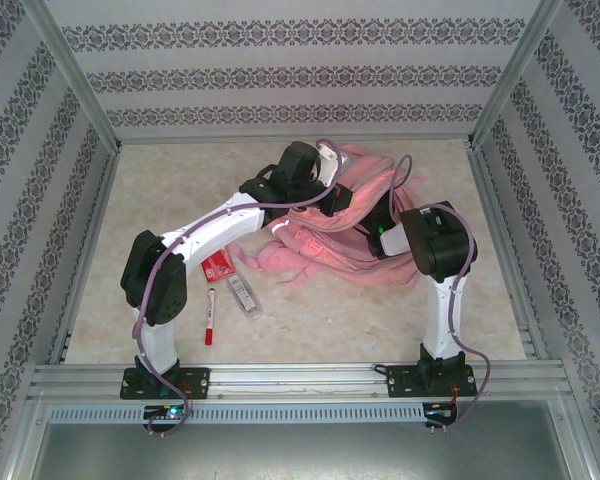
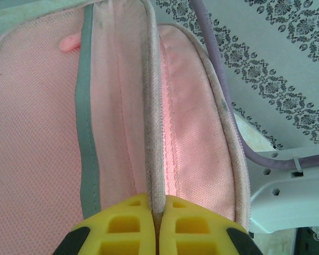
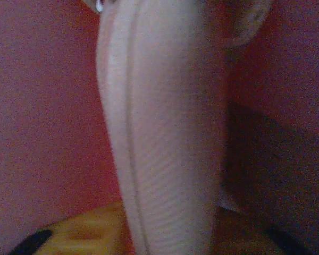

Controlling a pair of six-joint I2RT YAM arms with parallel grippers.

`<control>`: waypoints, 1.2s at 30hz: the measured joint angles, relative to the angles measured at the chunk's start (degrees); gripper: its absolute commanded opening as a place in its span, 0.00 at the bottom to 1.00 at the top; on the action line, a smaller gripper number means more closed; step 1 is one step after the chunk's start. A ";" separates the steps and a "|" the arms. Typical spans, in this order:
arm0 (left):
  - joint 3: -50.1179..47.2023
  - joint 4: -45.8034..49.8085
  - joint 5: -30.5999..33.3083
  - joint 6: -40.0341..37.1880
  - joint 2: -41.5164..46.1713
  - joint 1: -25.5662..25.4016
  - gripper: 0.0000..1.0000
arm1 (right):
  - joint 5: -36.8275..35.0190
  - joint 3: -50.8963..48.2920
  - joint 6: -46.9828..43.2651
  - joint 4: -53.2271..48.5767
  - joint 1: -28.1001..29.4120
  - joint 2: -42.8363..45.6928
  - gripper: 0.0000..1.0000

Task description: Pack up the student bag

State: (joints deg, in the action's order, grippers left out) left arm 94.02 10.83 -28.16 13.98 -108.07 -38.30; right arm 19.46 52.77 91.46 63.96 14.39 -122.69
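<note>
Now: bag rim pinched, loose things waiting on the table

Toward the near-left part of the table lie a red pen (image 1: 209, 318), a small red pack (image 1: 217, 265) and a slim clear item (image 1: 243, 296). They are close together and just left of the student bag (image 1: 310, 250), none of them inside it. The student bag sprawls over the middle of the table, right of centre and reaching toward the far edge. The left fingers (image 2: 122, 226) are pressed together on a stiff seam of the bag, with pink lining falling away on both sides. Further right, the right fingers (image 3: 80, 234) sit deep in the bag's folds with a band of pink fabric between them. Whether they pinch it or stand loose around it I cannot tell in that dim view.

The step in hand looks like opening the bag's mouth. To do it well, the left grip should stay on the seam rather than the thin lining. It should draw up and away from the right arm so the opening goes taut. The right side needs a sure hold on the opposite rim before either arm goes for the pen, because soft cloth will likely slump shut.

Inside, the right wrist view gives dim red-pink cloth. I can make out nothing packed, and anything deeper is hidden.
</note>
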 measured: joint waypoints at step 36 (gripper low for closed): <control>-9.31 -5.11 2.58 -3.41 4.72 4.00 0.00 | 4.79 -13.00 -19.58 -53.29 -9.88 42.84 0.62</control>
State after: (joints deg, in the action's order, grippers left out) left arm 84.71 5.72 -25.58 10.57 -103.35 -34.30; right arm 24.25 39.77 71.88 10.68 4.51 -79.85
